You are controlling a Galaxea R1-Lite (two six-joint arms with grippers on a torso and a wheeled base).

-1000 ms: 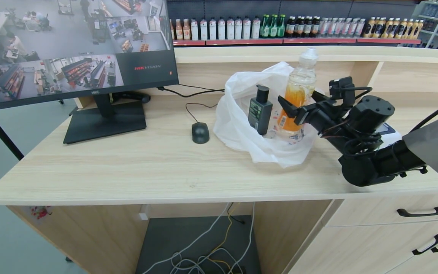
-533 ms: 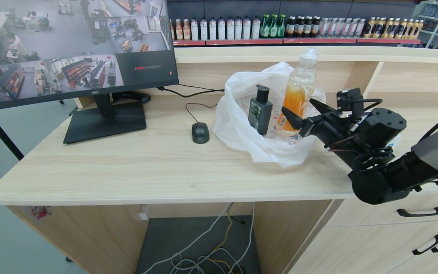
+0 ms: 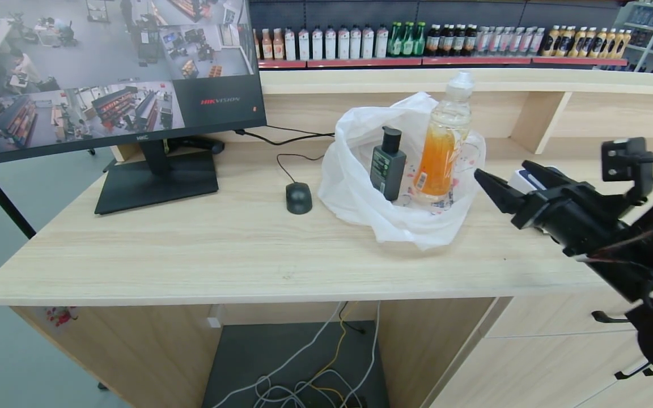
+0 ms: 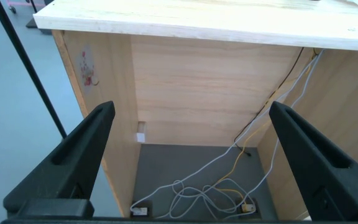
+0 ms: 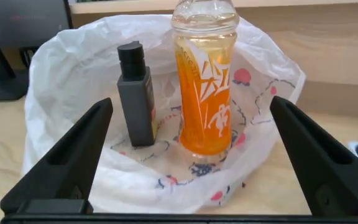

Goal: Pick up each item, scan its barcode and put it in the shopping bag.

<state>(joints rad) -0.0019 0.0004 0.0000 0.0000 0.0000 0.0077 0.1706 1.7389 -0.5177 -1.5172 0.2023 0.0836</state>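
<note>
A white plastic shopping bag [image 3: 360,198] [image 5: 55,93] lies open on the wooden counter [image 3: 219,238]. Inside it stand a dark green bottle with a black cap [image 3: 388,164] [image 5: 137,102] and a tall bottle of orange drink [image 3: 442,141] [image 5: 205,93], both upright. My right gripper [image 3: 499,181] is open and empty, off to the right of the bag and apart from it, fingers pointing toward it. My left gripper [image 4: 188,162] is open and empty, below the counter's edge, facing the cables under the desk.
A monitor [image 3: 111,73] stands at the back left, with a black mouse [image 3: 298,197] left of the bag. A white and blue device [image 3: 525,178] lies behind my right gripper. Shelves of bottles [image 3: 417,39] run behind the raised counter ledge.
My right gripper has drawn back to the right, away from the orange drink bottle and out of the bag. Both bottles stay upright in the bag.
</note>
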